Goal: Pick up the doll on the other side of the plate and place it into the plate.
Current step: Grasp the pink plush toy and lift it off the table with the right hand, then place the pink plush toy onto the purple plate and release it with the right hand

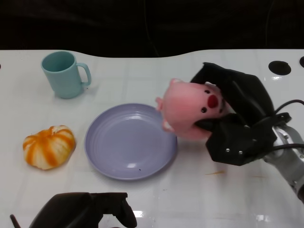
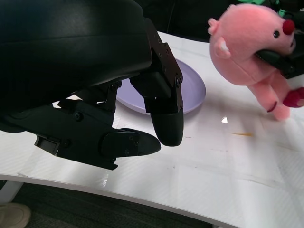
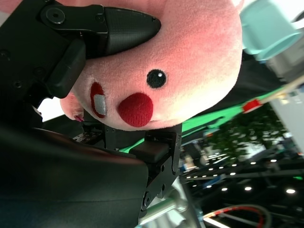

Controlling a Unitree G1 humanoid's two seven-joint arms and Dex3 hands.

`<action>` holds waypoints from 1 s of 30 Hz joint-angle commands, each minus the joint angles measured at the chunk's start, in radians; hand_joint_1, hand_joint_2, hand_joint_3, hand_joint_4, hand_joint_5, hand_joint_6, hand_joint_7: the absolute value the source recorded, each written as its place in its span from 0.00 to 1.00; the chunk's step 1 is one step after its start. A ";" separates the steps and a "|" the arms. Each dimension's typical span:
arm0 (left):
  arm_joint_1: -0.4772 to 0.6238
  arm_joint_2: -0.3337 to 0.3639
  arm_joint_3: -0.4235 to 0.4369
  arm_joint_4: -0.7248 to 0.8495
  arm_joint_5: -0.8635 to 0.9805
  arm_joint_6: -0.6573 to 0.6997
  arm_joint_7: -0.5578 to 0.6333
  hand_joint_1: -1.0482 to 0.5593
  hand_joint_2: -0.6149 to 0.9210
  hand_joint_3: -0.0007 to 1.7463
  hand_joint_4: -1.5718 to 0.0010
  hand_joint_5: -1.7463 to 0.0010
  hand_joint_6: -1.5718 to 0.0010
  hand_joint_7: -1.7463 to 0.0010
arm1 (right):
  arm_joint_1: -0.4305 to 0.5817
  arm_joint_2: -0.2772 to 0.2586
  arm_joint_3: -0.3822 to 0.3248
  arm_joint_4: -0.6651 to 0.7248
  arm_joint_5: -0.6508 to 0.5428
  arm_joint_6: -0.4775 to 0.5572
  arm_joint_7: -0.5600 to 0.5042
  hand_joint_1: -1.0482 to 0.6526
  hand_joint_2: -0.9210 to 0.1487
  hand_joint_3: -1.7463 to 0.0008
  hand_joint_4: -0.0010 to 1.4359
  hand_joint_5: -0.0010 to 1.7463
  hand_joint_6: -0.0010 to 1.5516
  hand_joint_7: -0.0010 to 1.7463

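A pink plush doll (image 1: 190,110) with a red nose is held in the air by my right hand (image 1: 237,118), just over the right rim of the lilac plate (image 1: 128,141). The right wrist view shows black fingers (image 3: 114,28) wrapped around the doll's head (image 3: 190,61). In the left wrist view the doll (image 2: 251,52) hangs beyond the plate (image 2: 192,90), over the table. My left hand (image 1: 85,211) stays low at the near table edge, holding nothing, its fingers (image 2: 164,118) slightly apart.
A teal mug (image 1: 64,73) stands at the back left. An orange-and-white pumpkin (image 1: 49,146) lies left of the plate. Black holes (image 1: 279,67) mark the table's far right corner. A small yellowish streak (image 1: 216,173) is on the table right of the plate.
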State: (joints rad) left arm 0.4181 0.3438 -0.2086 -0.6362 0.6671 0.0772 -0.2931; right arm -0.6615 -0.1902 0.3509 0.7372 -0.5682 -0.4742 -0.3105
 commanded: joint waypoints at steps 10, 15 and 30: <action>-0.012 -0.023 -0.043 0.010 0.052 -0.006 0.022 0.47 1.00 0.20 0.57 0.10 0.53 0.49 | -0.150 0.144 0.064 0.010 -0.044 0.048 0.058 0.48 0.63 0.16 0.68 1.00 0.47 1.00; -0.012 -0.035 -0.053 0.008 0.061 -0.004 0.021 0.48 1.00 0.19 0.57 0.11 0.53 0.49 | -0.196 0.197 0.101 0.069 -0.063 0.077 0.067 0.48 0.63 0.19 0.69 1.00 0.47 1.00; -0.017 -0.047 -0.061 0.004 0.085 -0.001 0.015 0.48 1.00 0.19 0.56 0.13 0.53 0.51 | -0.241 0.230 0.171 0.072 -0.093 0.216 0.289 0.39 0.12 0.78 0.36 0.58 0.50 0.10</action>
State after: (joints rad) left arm 0.4052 0.2938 -0.2693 -0.6322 0.7498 0.0762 -0.2863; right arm -0.8697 0.0499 0.5103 0.8347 -0.6557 -0.2766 -0.0577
